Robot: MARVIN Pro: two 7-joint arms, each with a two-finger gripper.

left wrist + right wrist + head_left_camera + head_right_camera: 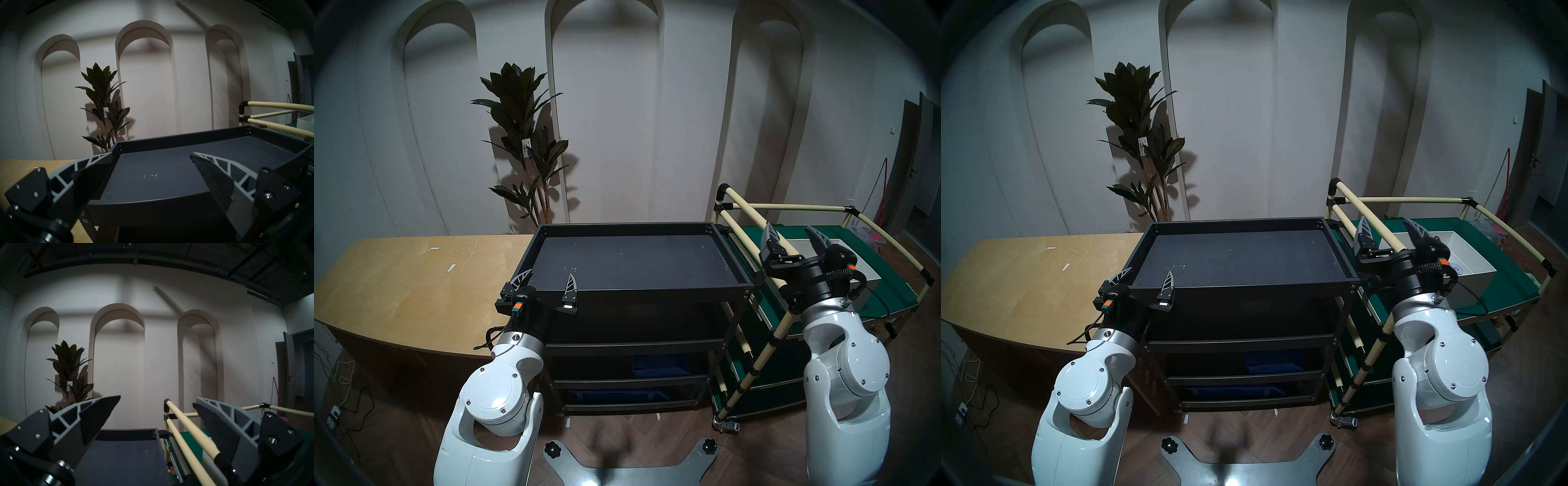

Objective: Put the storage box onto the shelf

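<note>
Both arms rise from the bottom of the head views, white segments bent at the elbow with black wrists pointing away toward the back wall. The left gripper [548, 279] sits left of centre at the near-left corner of the shelf [660, 226], its fingers spread wide and empty; one finger lies outside the tray's left rim, the other over the dark tray floor, as the left wrist view also shows. The right gripper [795, 237] is raised in the right half of the frame, jaws parted with nothing between them, and in the right wrist view a cream pipe of the cart [190, 428] runs up through the gap between the fingers.

The shelf is a black multi-tier unit in the middle of the frame with a bare rimmed top tray; blue bins [663, 365] show dimly on its lower tiers. A light wooden table [398, 288] stretches to the left edge. The green-decked cart [890, 292] stands against the shelf's right side. Behind, a pale wall with three arched recesses and a potted plant [521, 135] fill the upper frame; dark wood flooring lies below.

The storage box [1470, 268] rests on the cart's green deck at the right of the frame, just beyond and below the right gripper, apart from it, and well apart from the left gripper.
</note>
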